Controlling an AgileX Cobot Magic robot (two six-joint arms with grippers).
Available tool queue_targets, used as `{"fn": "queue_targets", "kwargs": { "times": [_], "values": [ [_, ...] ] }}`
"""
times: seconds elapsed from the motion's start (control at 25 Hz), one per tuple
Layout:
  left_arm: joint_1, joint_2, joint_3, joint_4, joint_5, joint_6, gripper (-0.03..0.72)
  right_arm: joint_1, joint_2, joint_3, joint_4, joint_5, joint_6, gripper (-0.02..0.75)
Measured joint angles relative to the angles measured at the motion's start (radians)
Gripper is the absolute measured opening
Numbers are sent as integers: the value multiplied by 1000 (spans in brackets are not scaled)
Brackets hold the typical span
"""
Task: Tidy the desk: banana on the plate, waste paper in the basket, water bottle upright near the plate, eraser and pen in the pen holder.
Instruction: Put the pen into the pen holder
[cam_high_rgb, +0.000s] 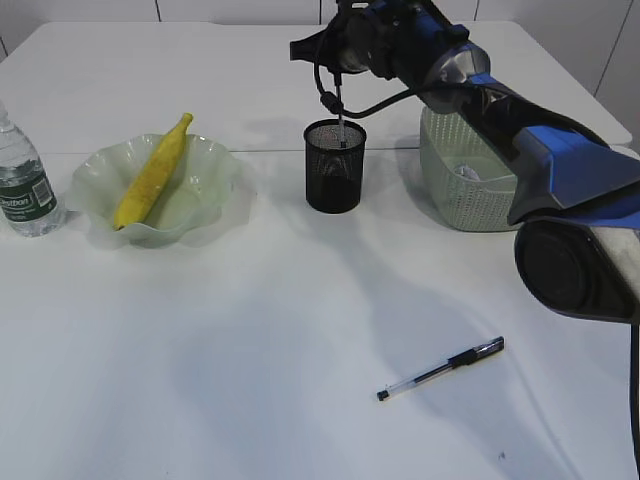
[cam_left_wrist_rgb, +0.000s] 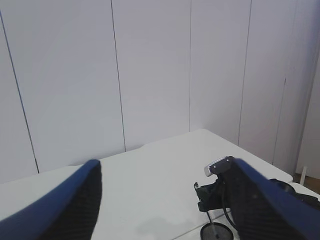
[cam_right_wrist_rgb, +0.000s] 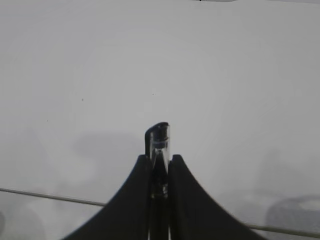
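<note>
1. In the exterior view we see part of the white desk (cam_high_rgb: 250, 330). A yellow banana (cam_high_rgb: 152, 176) lies in a pale green wavy-rimmed glass plate (cam_high_rgb: 215, 170) near the left edge, with a clear plastic water bottle with a green label (cam_high_rgb: 22, 180) upright just beside it, at that edge.
2. A black wire-mesh pen holder (cam_high_rgb: 334, 166) stands in the middle toward the far edge. A pale green woven plastic basket (cam_high_rgb: 462, 190) stands to its right, near the right edge, with something white inside that we cannot make out.
3. The right arm reaches from the right edge over the basket, and its right gripper (cam_high_rgb: 338, 75) points left above the pen holder. A thin clear-barrelled pen (cam_high_rgb: 340, 115) hangs upright from it, its lower end inside the holder's mouth.
4. A second pen with a black cap and clear barrel (cam_high_rgb: 441, 367) lies flat on the desk toward the near right corner, well apart from the holder.
5. Only the left wrist view shows the left gripper (cam_left_wrist_rgb: 165, 200): its blue fingers (cam_left_wrist_rgb: 75, 200) stand wide apart with nothing between them, raised and aimed over the desk at white wall panels. The right gripper and the holder's rim appear small at the lower right.
6. The right wrist view alone shows the grip closely: the black fingers (cam_right_wrist_rgb: 127, 200) are pressed together on the clear pen, whose end pokes out past their tips against the white desk.
</note>
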Motion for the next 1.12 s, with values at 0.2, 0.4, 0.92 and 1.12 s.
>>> {"fn": "queue_targets", "kwargs": {
  "times": [0.2, 0.4, 0.92, 1.12],
  "values": [
    [0, 0, 0, 0, 0, 0, 551, 0, 0, 0, -16, 0, 0, 39],
    [0, 0, 0, 0, 0, 0, 551, 0, 0, 0, -19, 6, 0, 39],
    [0, 0, 0, 0, 0, 0, 551, 2, 0, 0, -15, 19, 0, 39],
    [0, 0, 0, 0, 0, 0, 551, 7, 0, 0, -11, 19, 0, 39]
  ]
}}
